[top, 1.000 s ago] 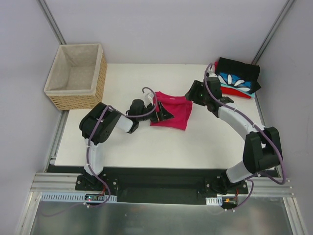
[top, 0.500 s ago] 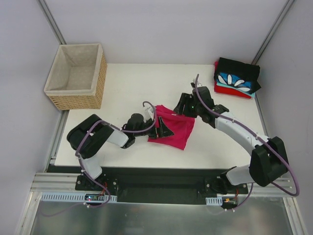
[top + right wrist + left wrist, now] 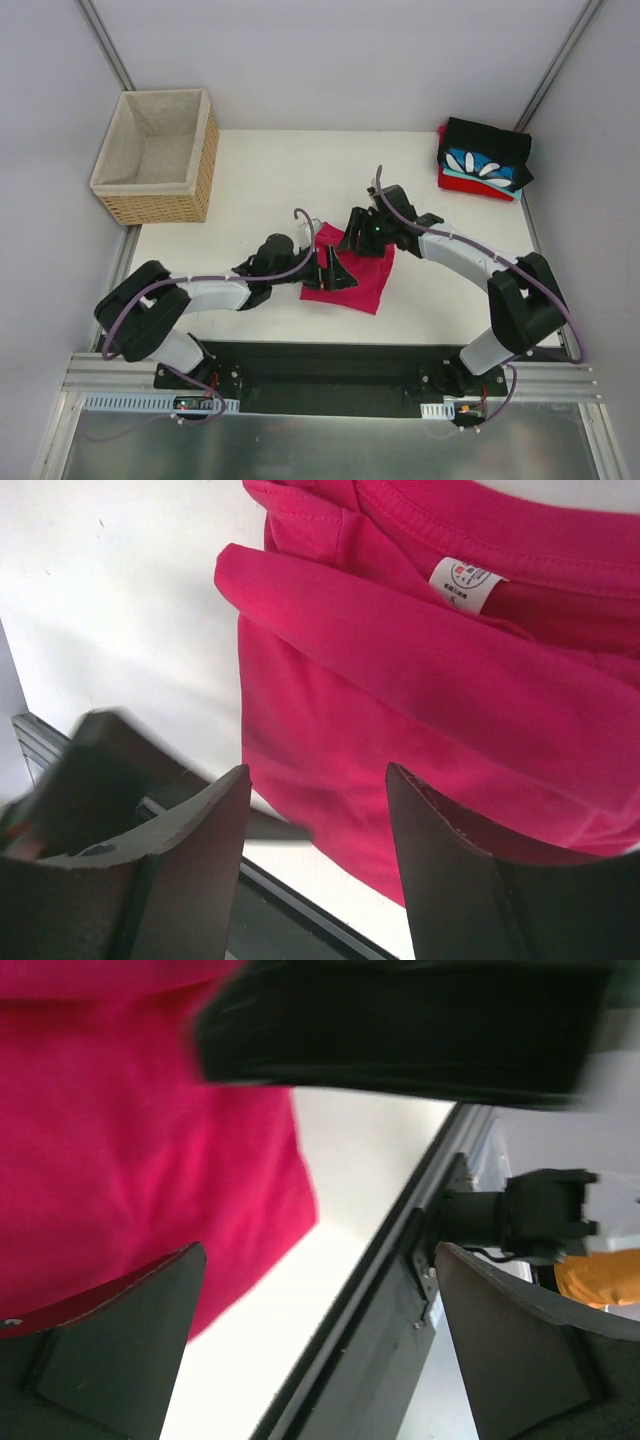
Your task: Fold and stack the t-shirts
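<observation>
- right gripper [image 3: 362,234] was swung from folded black-blue-red shirt stack [image 3: 484,162] over soft magenta t-shirt [image 3: 358,284]
- left gripper [image 3: 330,270] wide, right partly spread; nothing held
- final fold, stacking left

Left claw [image 3: 333,271] and right claw [image 3: 362,236] crowd together over pink shirt [image 3: 366,285].

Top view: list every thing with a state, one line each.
Pink shirt: folded, lying flat on the table, not gripped.
Stack: folded shirts at the far right corner, black on top, blue print under it, red lowest.
Basket: upright, nothing in it.
Left gripper: open wide, at the pink shirt's left edge.
Right gripper: open, over the pink shirt's far edge.
</observation>
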Motion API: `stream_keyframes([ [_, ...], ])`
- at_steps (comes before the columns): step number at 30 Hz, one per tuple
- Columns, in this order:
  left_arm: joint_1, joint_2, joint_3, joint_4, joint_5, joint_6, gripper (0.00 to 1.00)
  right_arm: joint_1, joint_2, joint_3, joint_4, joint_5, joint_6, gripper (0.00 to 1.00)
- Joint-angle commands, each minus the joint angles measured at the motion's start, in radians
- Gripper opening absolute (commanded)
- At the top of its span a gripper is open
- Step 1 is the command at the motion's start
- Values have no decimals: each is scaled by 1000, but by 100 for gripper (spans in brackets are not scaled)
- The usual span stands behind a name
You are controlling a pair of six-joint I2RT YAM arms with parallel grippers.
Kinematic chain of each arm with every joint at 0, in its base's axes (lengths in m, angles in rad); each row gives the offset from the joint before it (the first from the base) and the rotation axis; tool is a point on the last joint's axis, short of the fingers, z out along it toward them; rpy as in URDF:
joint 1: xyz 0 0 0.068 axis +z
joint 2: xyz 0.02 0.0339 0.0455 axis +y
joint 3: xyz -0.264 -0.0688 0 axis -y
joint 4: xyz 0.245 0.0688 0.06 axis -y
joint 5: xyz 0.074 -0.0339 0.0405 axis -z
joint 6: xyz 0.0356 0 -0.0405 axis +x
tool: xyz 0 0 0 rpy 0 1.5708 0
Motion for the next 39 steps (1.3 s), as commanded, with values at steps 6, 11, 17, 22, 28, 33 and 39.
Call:
stream_keyframes([
  [6, -15, -360, 57, -223, -7, 94, 99, 12, 122, 97, 77, -131, 61, 60],
  [11, -15, -436, 59, -296, -34, 128, 99, 43, 157, 132, 78, -143, 71, 60],
  [17, -15, -428, 33, -269, -31, 111, 99, 69, 217, 168, 89, -146, 91, 59],
  [22, -15, -450, 14, -270, -40, 117, 99, 69, 283, 206, 92, -137, 86, 59],
  [28, -15, -462, 7, -283, -50, 127, 99, 59, 358, 267, 90, -109, 69, 59],
  [33, -15, -459, 7, -293, -51, 133, 99, 22, 404, 338, 84, -119, 66, 59],
  [39, -15, -433, 18, -292, -47, 133, 99, -32, 422, 385, 69, -128, 48, 59],
])
